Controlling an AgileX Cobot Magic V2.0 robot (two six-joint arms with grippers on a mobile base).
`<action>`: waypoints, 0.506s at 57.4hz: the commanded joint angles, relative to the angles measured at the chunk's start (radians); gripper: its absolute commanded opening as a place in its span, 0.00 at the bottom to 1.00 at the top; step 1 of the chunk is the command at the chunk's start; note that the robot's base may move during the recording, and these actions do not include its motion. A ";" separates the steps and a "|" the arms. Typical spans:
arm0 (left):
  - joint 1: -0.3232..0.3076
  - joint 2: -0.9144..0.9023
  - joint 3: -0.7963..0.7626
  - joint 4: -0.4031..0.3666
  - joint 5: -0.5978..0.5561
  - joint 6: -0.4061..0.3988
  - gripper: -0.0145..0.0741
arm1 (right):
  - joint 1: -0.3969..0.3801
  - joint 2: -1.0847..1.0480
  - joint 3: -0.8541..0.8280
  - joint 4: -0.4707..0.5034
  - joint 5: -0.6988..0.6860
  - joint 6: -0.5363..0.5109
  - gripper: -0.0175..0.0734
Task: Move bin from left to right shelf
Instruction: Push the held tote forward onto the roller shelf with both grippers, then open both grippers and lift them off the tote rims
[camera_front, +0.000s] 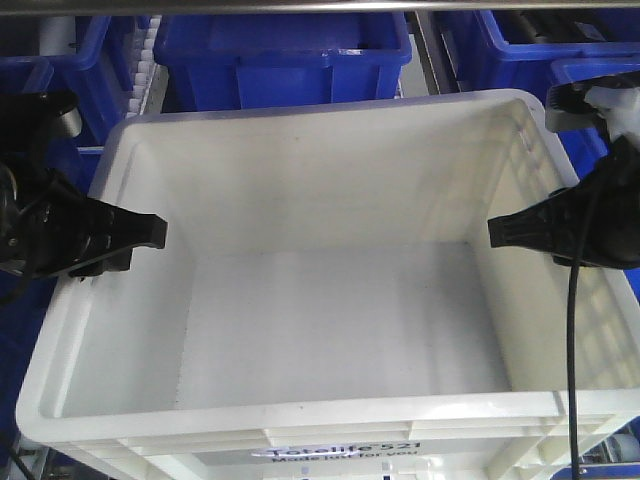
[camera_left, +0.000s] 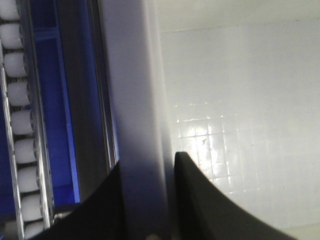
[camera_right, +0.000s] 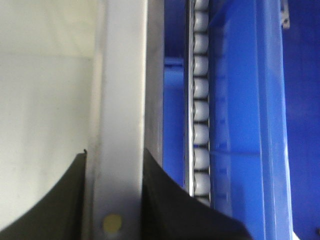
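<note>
Because the bin (camera_front: 330, 300) is too wide for one arm, I hold it from both sides. My left pincer (camera_front: 128, 243) is clamped over its left wall and my right pincer (camera_front: 522, 233) over its right wall, each with one finger inside the rim and one outside. White rollers (camera_right: 201, 100) run just beside both walls, and blue bins (camera_front: 280, 50) stand behind its far edge. Whether it rests on rollers or hangs in my grip, I cannot tell.
</note>
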 joint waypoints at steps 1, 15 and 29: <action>-0.006 -0.035 -0.019 0.002 -0.144 0.027 0.16 | 0.000 -0.025 -0.042 -0.059 -0.207 0.052 0.20; -0.006 -0.047 0.008 0.014 -0.279 0.001 0.16 | -0.001 -0.026 0.096 -0.215 -0.364 0.249 0.20; -0.006 -0.043 0.014 0.020 -0.343 0.001 0.16 | -0.001 0.024 0.145 -0.324 -0.414 0.454 0.21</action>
